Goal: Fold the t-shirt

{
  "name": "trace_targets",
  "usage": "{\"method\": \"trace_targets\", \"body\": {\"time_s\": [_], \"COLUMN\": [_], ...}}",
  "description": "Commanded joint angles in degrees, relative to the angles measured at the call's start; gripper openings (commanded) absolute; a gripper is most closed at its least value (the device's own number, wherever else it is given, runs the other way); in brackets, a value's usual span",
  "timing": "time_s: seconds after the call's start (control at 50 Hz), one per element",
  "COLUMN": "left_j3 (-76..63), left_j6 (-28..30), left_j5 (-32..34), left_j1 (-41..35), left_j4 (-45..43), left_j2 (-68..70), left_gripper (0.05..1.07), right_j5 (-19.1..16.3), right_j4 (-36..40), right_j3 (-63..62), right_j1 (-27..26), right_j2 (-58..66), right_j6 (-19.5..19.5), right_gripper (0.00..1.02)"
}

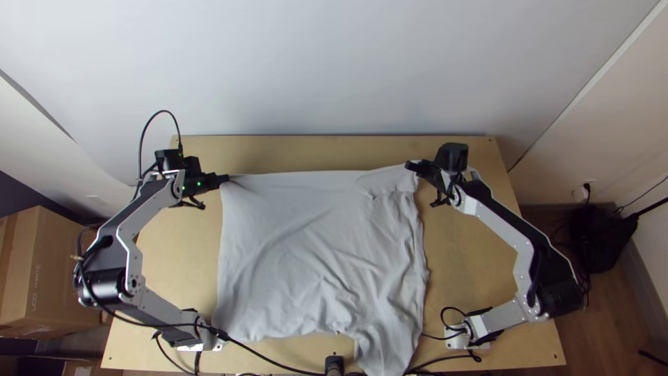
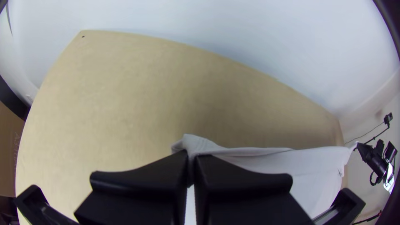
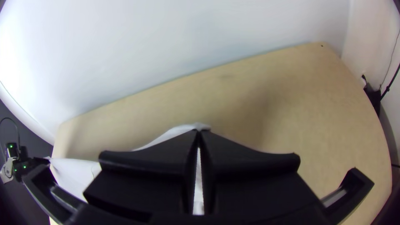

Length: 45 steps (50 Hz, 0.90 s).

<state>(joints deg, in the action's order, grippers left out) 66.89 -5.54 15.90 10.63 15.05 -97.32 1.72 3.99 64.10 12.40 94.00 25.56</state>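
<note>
Across the wooden table, a limp shirt pinched at its far corners

On the broad, light wooden table (image 1: pixel 466 271) lies the pale grey, soft cloth t-shirt (image 1: pixel 313 237), spread and creased, its far edge nearly straight between two grips; it looks light and thin, too floppy to keep a fold's line unless that edge is held taut; dragged flat, its body would probably ruck up. Toward the table's near edge, a narrow, rumpled tail of cloth (image 1: pixel 386 348) juts out; whether it is a sleeve, I cannot tell; it may trail behind any fold and want smoothing. At the far left corner, the left gripper (image 2: pixel 191 160), with wide flat black fingers, is clamped on the fabric; at the far right corner, the matching right gripper (image 3: pixel 199 135) pinches it too, beside a small turned-over grey flap (image 1: pixel 388 184). These corners suit a fold best; grip deep, through every layer; nothing seems fragile, but uneven tension could slip one free.
</note>
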Motion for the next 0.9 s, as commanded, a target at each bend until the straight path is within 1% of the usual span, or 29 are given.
{"method": "trace_targets", "body": {"time_s": [0.0,0.22,0.3,0.48,0.66,0.78,0.88], "left_j3": [6.8,20.6,26.4,41.1,49.9,54.3,59.3], "left_j6": [0.4,0.0,-0.7,-1.8,-2.1,-3.0,-3.6], "left_j5": [-0.6,-0.7,-0.7,-0.7,-0.9,-1.0,-1.1], "left_j1": [0.7,0.4,0.4,-0.2,-1.1,-1.3,-1.5], "left_j4": [0.2,4.2,6.3,14.0,18.2,21.3,27.6], "left_j2": [-4.5,-14.4,-18.3,-26.8,-31.5,-33.3,-34.7], "left_gripper": [0.08,0.08,0.08,0.08,0.08,0.08,0.08], "right_j5": [1.7,1.7,1.7,1.7,1.6,1.6,1.6], "right_j4": [-0.9,-0.6,0.8,8.1,11.4,17.4,23.2], "right_j3": [5.4,15.4,20.2,33.2,41.8,49.5,55.3], "right_j1": [-2.1,-4.3,-5.1,-5.9,-6.0,-6.0,-6.0], "right_j2": [4.7,13.8,17.2,25.5,30.7,34.9,36.9], "right_j6": [1.5,1.2,1.2,1.5,1.7,2.8,3.7], "right_gripper": [0.03,0.03,0.03,0.03,0.03,0.03,0.03]}}
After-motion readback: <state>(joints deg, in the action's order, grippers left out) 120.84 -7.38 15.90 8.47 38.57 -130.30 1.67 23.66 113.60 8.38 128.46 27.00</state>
